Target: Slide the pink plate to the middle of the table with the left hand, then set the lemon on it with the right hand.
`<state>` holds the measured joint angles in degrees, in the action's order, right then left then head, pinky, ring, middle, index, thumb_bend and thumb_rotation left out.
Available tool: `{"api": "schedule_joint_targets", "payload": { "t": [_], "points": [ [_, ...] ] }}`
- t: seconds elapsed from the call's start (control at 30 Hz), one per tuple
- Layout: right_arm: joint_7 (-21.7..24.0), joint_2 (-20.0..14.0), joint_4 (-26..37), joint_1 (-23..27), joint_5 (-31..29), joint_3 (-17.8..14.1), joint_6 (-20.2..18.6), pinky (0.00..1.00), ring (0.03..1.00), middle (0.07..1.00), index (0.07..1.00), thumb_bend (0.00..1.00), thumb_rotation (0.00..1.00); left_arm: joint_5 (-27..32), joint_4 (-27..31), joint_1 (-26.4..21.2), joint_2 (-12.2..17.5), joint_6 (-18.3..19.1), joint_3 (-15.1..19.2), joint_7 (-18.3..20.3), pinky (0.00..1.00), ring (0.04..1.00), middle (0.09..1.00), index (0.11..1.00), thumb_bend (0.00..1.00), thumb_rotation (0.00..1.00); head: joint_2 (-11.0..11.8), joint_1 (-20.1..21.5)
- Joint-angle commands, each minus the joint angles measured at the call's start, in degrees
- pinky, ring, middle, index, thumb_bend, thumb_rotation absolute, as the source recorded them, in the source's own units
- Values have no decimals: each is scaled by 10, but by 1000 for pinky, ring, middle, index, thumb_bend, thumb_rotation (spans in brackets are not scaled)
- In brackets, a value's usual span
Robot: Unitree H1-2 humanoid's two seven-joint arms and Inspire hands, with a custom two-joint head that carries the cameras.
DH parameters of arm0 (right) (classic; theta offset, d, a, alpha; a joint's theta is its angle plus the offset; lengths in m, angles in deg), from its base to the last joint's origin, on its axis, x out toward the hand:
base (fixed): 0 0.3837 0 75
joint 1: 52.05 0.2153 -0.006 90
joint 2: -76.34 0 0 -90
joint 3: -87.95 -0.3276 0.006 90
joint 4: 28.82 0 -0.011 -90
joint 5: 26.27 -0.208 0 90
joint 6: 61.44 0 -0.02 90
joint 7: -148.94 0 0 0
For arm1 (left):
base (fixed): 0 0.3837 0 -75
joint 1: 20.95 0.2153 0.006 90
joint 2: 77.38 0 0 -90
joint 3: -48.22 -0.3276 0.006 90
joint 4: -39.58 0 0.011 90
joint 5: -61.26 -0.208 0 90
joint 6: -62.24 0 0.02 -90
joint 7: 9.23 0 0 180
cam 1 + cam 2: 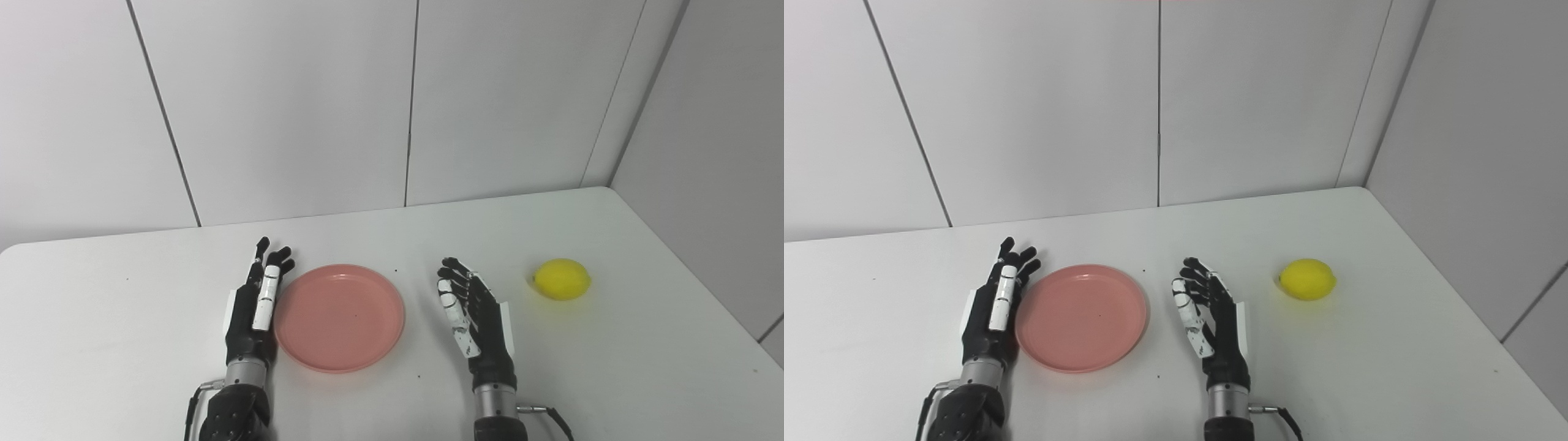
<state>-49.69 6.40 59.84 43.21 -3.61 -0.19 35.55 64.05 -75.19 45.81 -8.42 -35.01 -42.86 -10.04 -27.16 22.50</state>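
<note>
A round pink plate [339, 316] lies flat on the white table [392, 233], near its middle. My left hand [256, 306] stands edge-on at the plate's left rim, fingers straight and pointing away from me, open; whether it touches the rim I cannot tell. My right hand [471, 315] is to the right of the plate, a gap apart from it, fingers spread and slightly curled, open and holding nothing. The yellow lemon [561, 279] rests on the table to the right of that hand, well clear of it.
White wall panels [392, 104] close the table's back edge and an angled wall [710, 171] runs along its right side. Cables [554, 416] trail from both wrists near the front edge.
</note>
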Motion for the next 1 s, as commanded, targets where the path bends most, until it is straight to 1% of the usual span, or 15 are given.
{"api": "schedule_joint_targets", "payload": {
  "t": [0.0, 0.07, 0.17, 0.23, 0.37, 0.43, 0.5, 0.57, 0.6, 0.63, 0.7, 0.73, 0.87, 0.93, 0.97],
  "points": [
    [-12, -28, 11, 11, 54, 2, -6, 678, 744, 781, 726, 663, 879, 0, -9, 11, 13, -4, 3, 8, 962, 873, 882, 968, 660, 843, 0, 0],
    [-13, -44, 15, 17, 87, 7, -8, 646, 723, 761, 718, 662, 862, 2, -9, 12, 12, -3, 3, 10, 966, 878, 890, 969, 647, 840, 0, 0],
    [-14, -67, 18, 27, 122, 9, -11, 643, 714, 750, 715, 702, 847, 4, -8, 13, 12, -3, 2, 13, 972, 876, 891, 968, 638, 838, 0, 0],
    [-16, -80, 19, 35, 139, 8, -13, 638, 709, 744, 710, 718, 845, 6, -7, 13, 11, -3, 3, 14, 973, 876, 889, 969, 638, 839, 0, 0],
    [-13, -105, 24, 50, 154, 0, -18, 592, 675, 713, 689, 744, 827, 5, -10, 13, 11, -5, 2, 14, 974, 879, 896, 975, 633, 845, 2, 4],
    [-23, -118, 23, 56, 177, 0, -18, 586, 668, 699, 681, 743, 836, 6, -15, 12, 10, -9, 2, 13, 965, 877, 894, 975, 631, 840, 3, 3],
    [-32, -137, 23, 63, 215, 4, -22, 602, 662, 680, 672, 737, 850, 6, -17, 12, 9, -10, 3, 11, 959, 873, 892, 973, 631, 837, 3, 3],
    [-33, -156, 28, 68, 254, 8, -33, 647, 667, 673, 664, 738, 852, 6, -20, 10, 8, -11, 3, 10, 957, 870, 888, 971, 630, 834, 4, 4],
    [-32, -161, 29, 69, 265, 9, -37, 677, 675, 674, 663, 740, 857, 6, -21, 10, 8, -12, 3, 10, 954, 868, 886, 970, 632, 833, 4, 4],
    [-32, -170, 31, 72, 278, 9, -41, 684, 681, 674, 657, 744, 838, 6, -22, 9, 8, -13, 4, 10, 953, 867, 886, 969, 627, 832, 5, 5],
    [-33, -184, 32, 76, 296, 9, -47, 683, 683, 673, 654, 746, 825, 6, -22, 9, 7, -13, 4, 10, 953, 867, 886, 968, 623, 832, 5, 5],
    [-33, -191, 31, 79, 304, 8, -50, 666, 686, 678, 654, 750, 807, 6, -22, 9, 6, -13, 4, 10, 956, 868, 886, 970, 620, 834, 6, 5],
    [-31, -213, 30, 86, 326, 7, -61, 649, 689, 686, 656, 765, 808, 9, -24, 9, 6, -16, 5, 12, 957, 870, 884, 969, 619, 828, 6, 3],
    [-38, -225, 27, 91, 336, 3, -62, 639, 683, 682, 654, 767, 812, 8, -23, 10, 6, -14, 5, 10, 951, 865, 881, 964, 625, 823, 6, 2],
    [-49, -233, 21, 96, 339, 1, -57, 632, 676, 678, 652, 765, 812, 8, -23, 10, 5, -14, 5, 10, 951, 866, 881, 965, 625, 824, 6, 2]
  ]
}}
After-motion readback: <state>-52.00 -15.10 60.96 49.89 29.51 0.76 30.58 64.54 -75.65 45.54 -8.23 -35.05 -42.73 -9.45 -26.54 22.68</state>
